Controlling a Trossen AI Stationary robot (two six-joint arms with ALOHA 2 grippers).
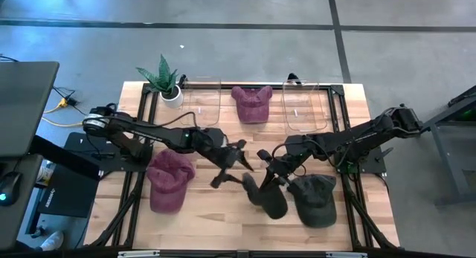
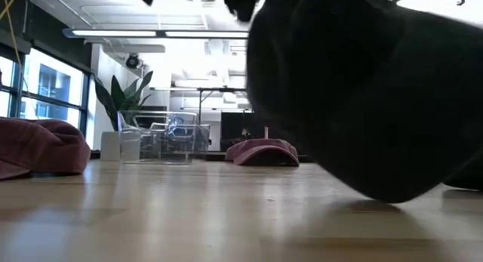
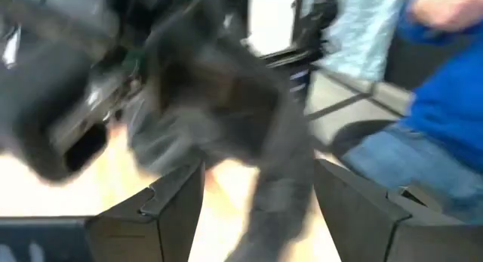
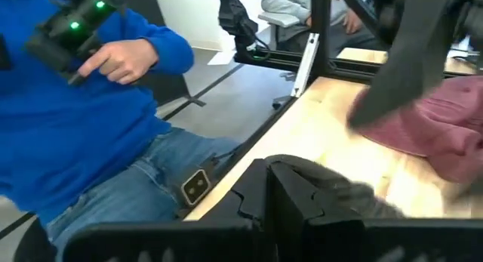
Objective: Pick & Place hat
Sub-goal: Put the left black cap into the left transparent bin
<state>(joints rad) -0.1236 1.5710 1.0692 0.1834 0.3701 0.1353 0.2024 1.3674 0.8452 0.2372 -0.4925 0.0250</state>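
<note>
A dark grey hat (image 1: 271, 198) is lifted near the table's middle front; it covers the upper right of the low view (image 2: 362, 96). My right gripper (image 1: 268, 171) is shut on it. My left gripper (image 1: 238, 167) is open just left of it. In the left wrist view the gripper (image 3: 260, 209) has its fingers apart, and a strip of the blurred hat (image 3: 226, 103) runs down between them. Whether it touches them cannot be told. A second dark cap (image 1: 316, 200) lies on its opening to the right. Two maroon caps rest on the table, one front left (image 1: 169, 181) and one far middle (image 1: 251, 103). My right gripper (image 4: 272, 190) pinches a fold of the dark hat's cloth (image 4: 332, 188) between its two shut fingers, reaching in from the table's right. The hat hangs below and in front of the fingers (image 1: 271, 198). Its lowest part (image 2: 392, 195) is at or just above the tabletop.
Two clear containers (image 1: 201, 102) (image 1: 305, 105) stand at the far edge, either side of the far maroon cap. A potted plant (image 1: 167, 83) is at the far left corner. A person in blue (image 4: 113, 126) sits beyond the table's near edge. Bare wood (image 1: 223, 213) lies at the front.
</note>
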